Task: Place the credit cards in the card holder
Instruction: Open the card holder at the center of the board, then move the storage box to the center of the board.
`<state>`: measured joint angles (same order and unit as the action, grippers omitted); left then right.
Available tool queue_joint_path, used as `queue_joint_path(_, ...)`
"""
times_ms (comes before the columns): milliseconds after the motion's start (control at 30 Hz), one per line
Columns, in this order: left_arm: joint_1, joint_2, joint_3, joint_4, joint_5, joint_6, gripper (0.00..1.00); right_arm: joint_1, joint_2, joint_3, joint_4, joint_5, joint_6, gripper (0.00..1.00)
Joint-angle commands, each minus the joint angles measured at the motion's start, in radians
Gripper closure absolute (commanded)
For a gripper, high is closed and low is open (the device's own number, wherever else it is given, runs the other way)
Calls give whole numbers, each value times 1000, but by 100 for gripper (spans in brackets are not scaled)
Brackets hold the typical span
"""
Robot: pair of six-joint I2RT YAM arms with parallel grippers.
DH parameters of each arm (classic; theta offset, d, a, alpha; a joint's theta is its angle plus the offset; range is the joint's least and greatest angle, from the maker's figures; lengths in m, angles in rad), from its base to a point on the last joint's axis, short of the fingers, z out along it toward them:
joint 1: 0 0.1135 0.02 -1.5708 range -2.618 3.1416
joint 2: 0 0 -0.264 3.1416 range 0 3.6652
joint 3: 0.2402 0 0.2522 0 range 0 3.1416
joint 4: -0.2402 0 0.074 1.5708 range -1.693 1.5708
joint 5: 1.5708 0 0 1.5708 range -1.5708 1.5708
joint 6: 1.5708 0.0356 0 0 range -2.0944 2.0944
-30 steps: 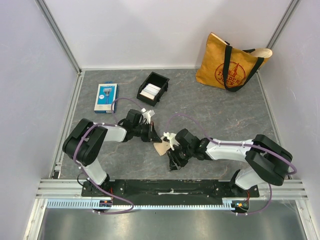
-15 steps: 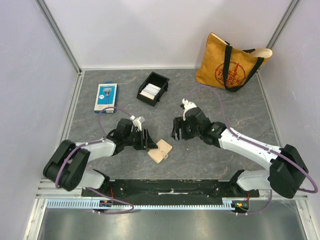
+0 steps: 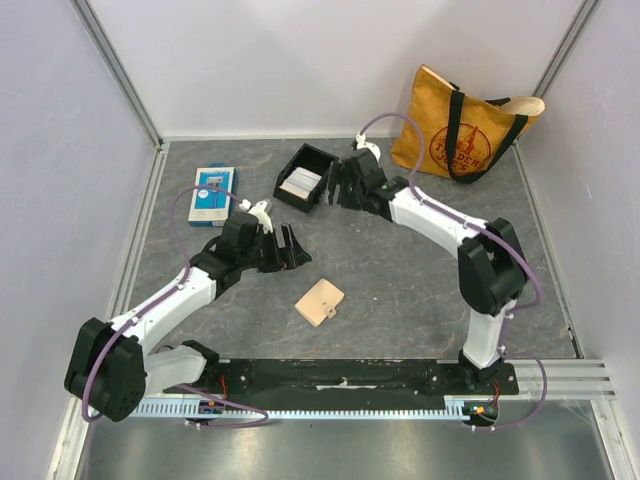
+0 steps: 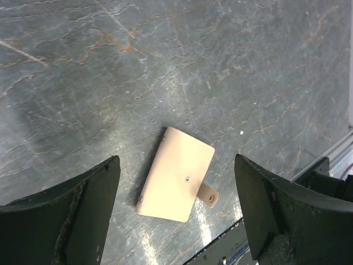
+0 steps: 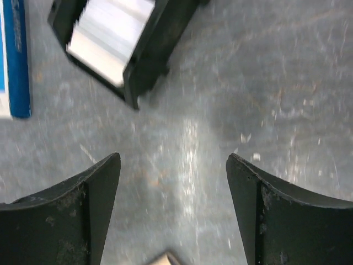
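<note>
The bench (image 3: 420, 270) was a grey, stone-patterned slab with faint rust-coloured veins. Plain white walls closed it in on three sides, with aluminium posts in the far corners and an aluminium rail along the near edge.

A yellow tote bag (image 3: 462, 125) with black handles stood in the far right corner, leaning on the back wall. A blue-and-white package (image 3: 211, 194) lay flat near the far left corner, just in from the left edge. Between them, close to the far edge and left of the middle, sat a black tray (image 3: 318, 160) holding the credit cards (image 3: 302, 182), a pale stack standing on edge inside it. The card holder (image 3: 320, 301) lay flat and closed toward the near edge, about mid-width, well apart from the tray, with its small tab sticking out from one side.

The right arm reached diagonally across the bench to the tray. The right fingers (image 5: 71, 215) stood wide apart with nothing between them, just beside the tray's right side. The left fingers (image 4: 88, 210), also spread wide and empty, hung over the bench between the tray and the card holder. From the left wrist the holder showed below and between them, untouched. Purple cables looped above both arms.
</note>
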<state>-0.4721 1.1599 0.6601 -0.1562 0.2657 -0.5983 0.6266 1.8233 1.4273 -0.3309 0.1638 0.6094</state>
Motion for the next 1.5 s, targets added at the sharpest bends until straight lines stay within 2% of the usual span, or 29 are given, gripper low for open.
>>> queue_joint_path(0,3,-34,39,-91,-85,38,11,-51,123,200,4,40,50,15)
queue_joint_path(267,6,-92,47,-112,-132,45,8,-82,381,488,10,60,18,14)
queue_joint_path(500,7,-121,75,-163,-181,77,7,-87,514,642,10,103,-28,11)
queue_joint_path(800,10,-163,72,-190,-203,92,5,-87,562,657,67,233,-86,13)
queue_joint_path(1200,13,-177,68,-206,-203,95,5,-94,636,714,76,269,-125,14)
queue_joint_path(1467,13,-178,68,-206,-203,92,4,-97,599,641,61,286,-146,14)
